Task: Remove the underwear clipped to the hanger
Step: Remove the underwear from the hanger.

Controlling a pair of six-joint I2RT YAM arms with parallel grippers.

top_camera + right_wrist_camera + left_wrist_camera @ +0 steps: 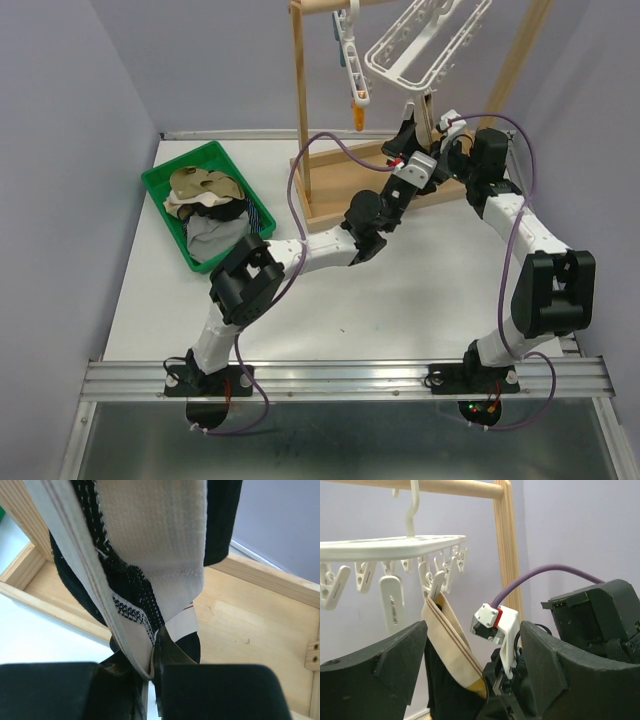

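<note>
Underwear hangs from the white hanger, up on the wood rack at the back of the tabletop. It's black w/ a wide cream band. One clip bites the top of the band. The rest of the cloth drops down below the clip, over the rack's flat wood base.

R tool is pinched tight on the cream band, low down, its two fingers squeezed together on the cloth. The band goes up from the fingers in a long strip. Black cloth w/ small white stitches sits beside it.

L tool is wide apart and grips nothing. It points up at the hanger from below. The underwear is btw its two fingers, closer to the one on the left in the left wrist view. Can't tell if that finger touches the cloth. The R arm is just beside, on the other side.

Other underwear lies in a green bin on the left side of the tabletop, well apart from the rack. Tan is on top, w/ grey and dark blue lower in the pile.
</note>
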